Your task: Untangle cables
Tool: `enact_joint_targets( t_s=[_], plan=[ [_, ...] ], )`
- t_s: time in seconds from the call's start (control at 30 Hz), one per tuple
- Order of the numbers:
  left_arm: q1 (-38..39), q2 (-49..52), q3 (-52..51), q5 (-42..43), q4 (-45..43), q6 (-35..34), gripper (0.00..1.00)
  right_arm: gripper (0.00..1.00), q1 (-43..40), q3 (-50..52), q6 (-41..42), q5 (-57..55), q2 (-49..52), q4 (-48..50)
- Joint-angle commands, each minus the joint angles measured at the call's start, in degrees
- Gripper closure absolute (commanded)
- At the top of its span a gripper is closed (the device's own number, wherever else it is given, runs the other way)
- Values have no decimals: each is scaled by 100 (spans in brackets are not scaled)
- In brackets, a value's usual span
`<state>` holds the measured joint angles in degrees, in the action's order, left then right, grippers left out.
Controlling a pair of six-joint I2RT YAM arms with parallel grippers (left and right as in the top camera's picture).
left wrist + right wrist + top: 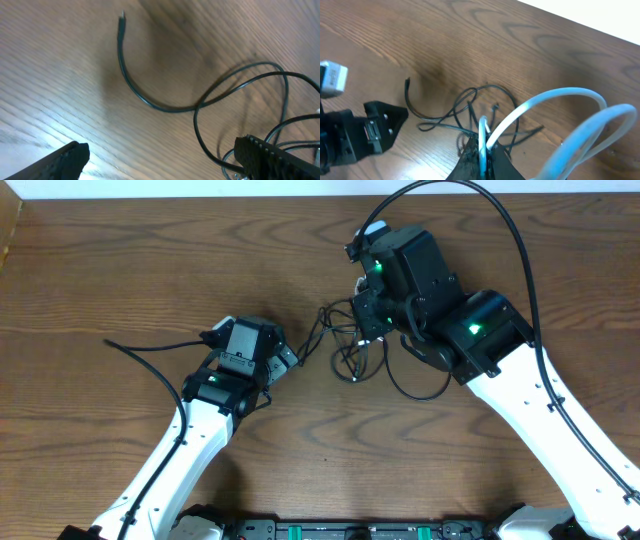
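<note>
cables trail leftward toward spread left end effector; right end effector pinches black cable.

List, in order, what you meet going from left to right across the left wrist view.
Black plastic finger → thin black cable's bare plug tip → that cable's low curved bend → second black finger.
</note>
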<state>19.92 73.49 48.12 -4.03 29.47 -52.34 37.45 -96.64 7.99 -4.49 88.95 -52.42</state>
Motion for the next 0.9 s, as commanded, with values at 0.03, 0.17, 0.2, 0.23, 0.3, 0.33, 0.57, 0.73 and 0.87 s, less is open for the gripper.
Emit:
enact_joint_targets(
  t_s=[0.03,0.17,0.2,0.23,0.3,0.33,0.57,0.73,0.87],
  plan=[
    [-35,-20,-15,271,-396,-304,2,99,-39,-63,293,15,-17,-79],
    [-35,-20,-15,2017,-684,-629,2,99,-39,-63,293,15,-17,-249],
    [-17,-20,-15,2695,-793,-623,2,99,-39,-63,293,13,-17,-267],
    [13,-20,-15,3069,-872,-614,0,99,-39,-63,291,15,-15,-269],
    [177,-20,-15,3609,-1211,-116,2,99,-39,-63,293,15,-15,-262],
    [382,-20,-15,3633,-1429,122,2,99,-39,-63,293,15,-15,-267],
    [872,-15,-15,3587,-1626,42,2,99,-39,-63,293,15,-15,-291],
    [1150,114,-15,2870,-1932,-334,2,99,-37,-63,444,33,-15,-304],
    [1215,435,-15,2568,-2288,-549,3,99,-39,-63,444,37,-17,-356]
  ],
)
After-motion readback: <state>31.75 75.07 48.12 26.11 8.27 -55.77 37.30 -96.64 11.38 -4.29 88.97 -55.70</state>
